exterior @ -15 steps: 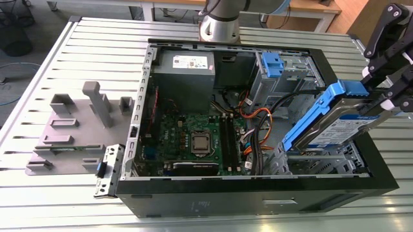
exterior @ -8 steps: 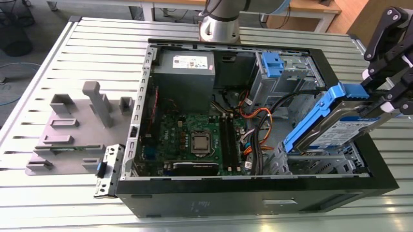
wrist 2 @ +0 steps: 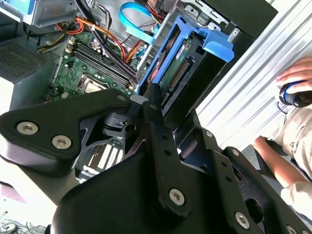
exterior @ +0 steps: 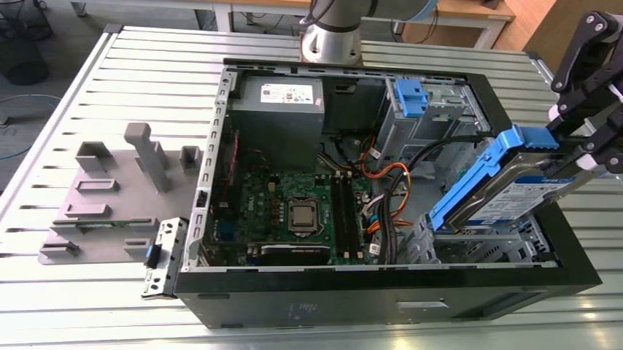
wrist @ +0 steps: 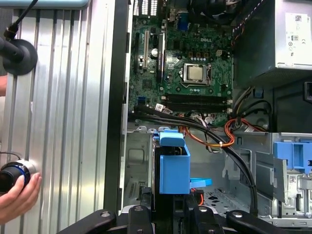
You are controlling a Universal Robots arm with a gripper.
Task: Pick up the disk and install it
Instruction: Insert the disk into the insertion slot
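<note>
The disk, a silver drive in a blue plastic carrier, hangs tilted above the drive bay at the corner of the open computer case on the exterior view's right. My gripper is shut on the disk's raised end, its black fingers clamping the carrier. In the second wrist view the disk sticks out past the fingers toward the case. In the first wrist view the carrier's blue end points over the metal bay floor, just beyond my gripper.
Inside the case lie the motherboard, a grey power supply, cable bundles and another blue bracket in the upper bay. A grey fixture sits on the slatted table. A person's hand rests beside the case.
</note>
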